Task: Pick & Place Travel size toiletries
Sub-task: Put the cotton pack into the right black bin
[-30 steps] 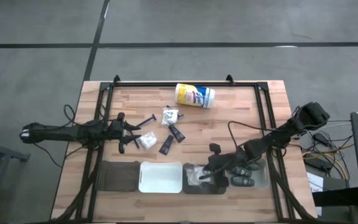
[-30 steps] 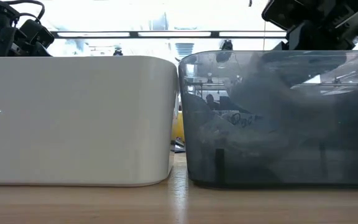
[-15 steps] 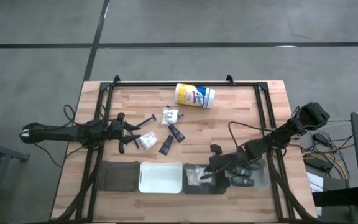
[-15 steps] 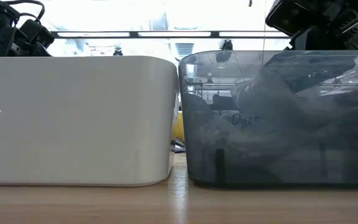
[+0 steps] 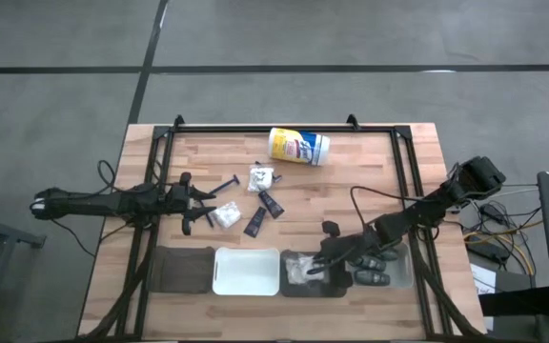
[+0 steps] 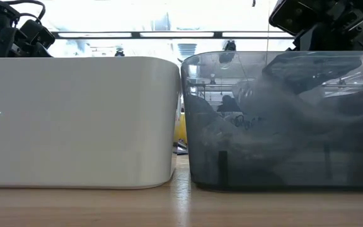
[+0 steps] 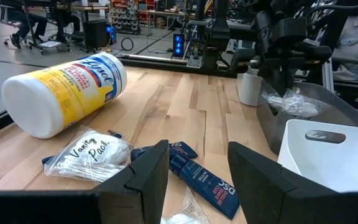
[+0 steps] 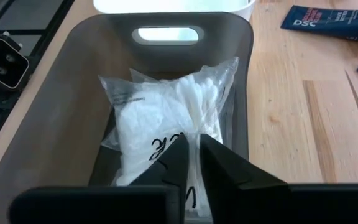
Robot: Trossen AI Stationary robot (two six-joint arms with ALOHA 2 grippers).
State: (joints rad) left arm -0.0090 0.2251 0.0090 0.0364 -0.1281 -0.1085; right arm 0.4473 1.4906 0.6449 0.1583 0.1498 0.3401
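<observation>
one white packet in grey bin, under right claw

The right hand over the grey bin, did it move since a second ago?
Yes, a little: the right hand edged sideways against the grey bin rim in the low view.

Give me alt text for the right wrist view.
The right tool hangs over a grey bin, its fingers nearly closed around the top of a white crinkly packet lying inside. Beyond the bin, a dark tube lies on the wooden table.
</observation>
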